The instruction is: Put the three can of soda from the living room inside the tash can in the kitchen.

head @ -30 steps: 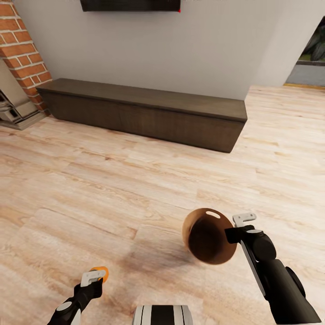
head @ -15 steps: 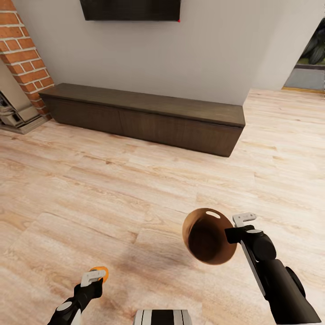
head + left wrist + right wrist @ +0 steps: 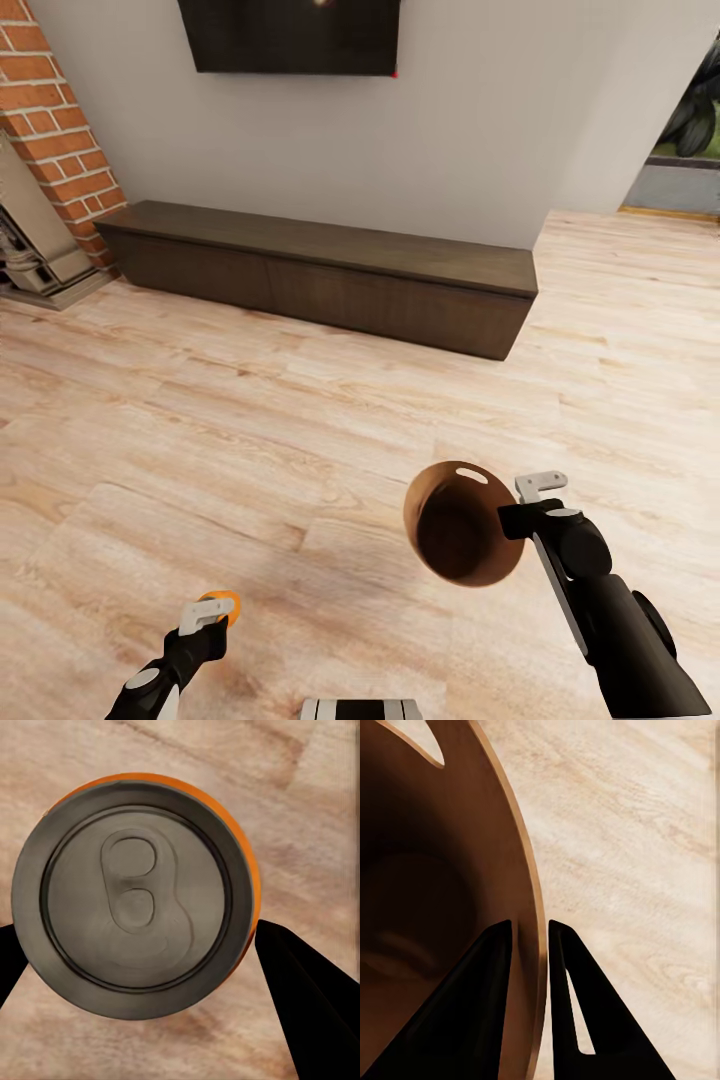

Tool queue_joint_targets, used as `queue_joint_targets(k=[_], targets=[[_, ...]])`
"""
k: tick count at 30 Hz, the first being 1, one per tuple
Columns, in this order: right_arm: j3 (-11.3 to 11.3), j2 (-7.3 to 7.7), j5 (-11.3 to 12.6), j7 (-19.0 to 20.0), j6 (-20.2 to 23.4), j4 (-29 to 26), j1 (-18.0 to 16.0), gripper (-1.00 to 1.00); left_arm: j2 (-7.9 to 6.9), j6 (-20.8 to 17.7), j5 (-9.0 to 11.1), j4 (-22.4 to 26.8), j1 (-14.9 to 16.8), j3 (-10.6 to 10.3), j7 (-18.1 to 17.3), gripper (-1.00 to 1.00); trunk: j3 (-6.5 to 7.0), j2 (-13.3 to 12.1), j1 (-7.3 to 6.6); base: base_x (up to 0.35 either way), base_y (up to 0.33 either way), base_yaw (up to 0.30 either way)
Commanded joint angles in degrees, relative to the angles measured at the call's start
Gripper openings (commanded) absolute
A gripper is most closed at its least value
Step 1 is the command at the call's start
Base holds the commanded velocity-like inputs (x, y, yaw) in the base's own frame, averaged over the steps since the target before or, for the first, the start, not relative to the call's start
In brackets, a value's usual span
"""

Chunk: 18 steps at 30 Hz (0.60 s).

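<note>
My left gripper at the lower left of the head view is shut on an orange-red can of soda. The left wrist view looks straight onto that can's grey top, with a dark finger on each side. My right gripper is shut on the rim of the tan-brown trash can, held tilted above the floor with its dark inside and oval hand slot facing me. In the right wrist view two dark fingers pinch the bin's wall, one inside, one outside.
A long dark wood cabinet stands against the pale wall ahead, under a black screen. A brick column rises at the left. Light wood plank floor lies between me and the cabinet. An opening with plants shows at far right.
The whole view has shifted: the cabinet and wall sit farther and more of the screen shows, so the camera moved. Both grippers keep their holds and places in view.
</note>
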<state>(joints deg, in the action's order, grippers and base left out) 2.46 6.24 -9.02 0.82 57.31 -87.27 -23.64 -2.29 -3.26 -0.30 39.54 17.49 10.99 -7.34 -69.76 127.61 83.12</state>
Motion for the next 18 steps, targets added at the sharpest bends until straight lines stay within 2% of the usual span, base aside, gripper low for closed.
queue_joint_targets(k=[1, 18], targets=[[0.0, 0.0, 0.41, 0.24, -0.01, 0.0, 0.0, -1.0, 0.0, 0.01, -0.05, 0.0, 0.0, -0.01, -0.04, -1.0, 0.24, -0.42, -0.23, 0.0, 0.0, 0.0], [0.0, 0.0, 0.41, 0.24, -0.01, 0.0, 0.0, -1.0, 0.0, 0.01, -0.05, 0.01, 0.0, 0.0, -0.04, -1.0, 3.45, -7.24, -3.96, 0.0, 0.0, 0.0]])
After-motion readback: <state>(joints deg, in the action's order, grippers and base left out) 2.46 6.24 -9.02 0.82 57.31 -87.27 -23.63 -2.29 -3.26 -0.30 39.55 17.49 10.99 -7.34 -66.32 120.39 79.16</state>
